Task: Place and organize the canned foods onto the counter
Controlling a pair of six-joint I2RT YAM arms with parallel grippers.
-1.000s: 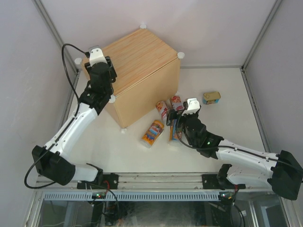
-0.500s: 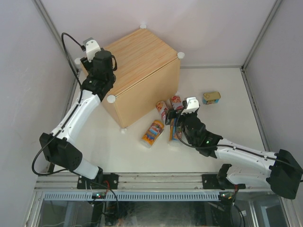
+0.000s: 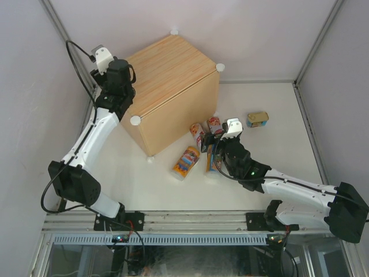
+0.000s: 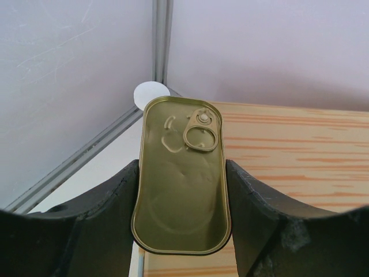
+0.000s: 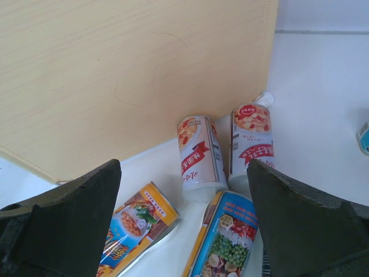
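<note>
Above the counter (image 3: 173, 69) edge, a tin (image 4: 181, 190) is clamped by the left gripper (image 4: 183, 173) for placing; right gripper (image 5: 183, 173) spread over nearby cans (image 5: 199, 156).

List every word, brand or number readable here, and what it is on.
No text is legible.
Red-white cans: characters on red banners, too blurred to read.
Orange can and blue can: label print too small to read.
Gold-topped tin: no print, only a pull ring.
Second tin: too small to read.
</note>
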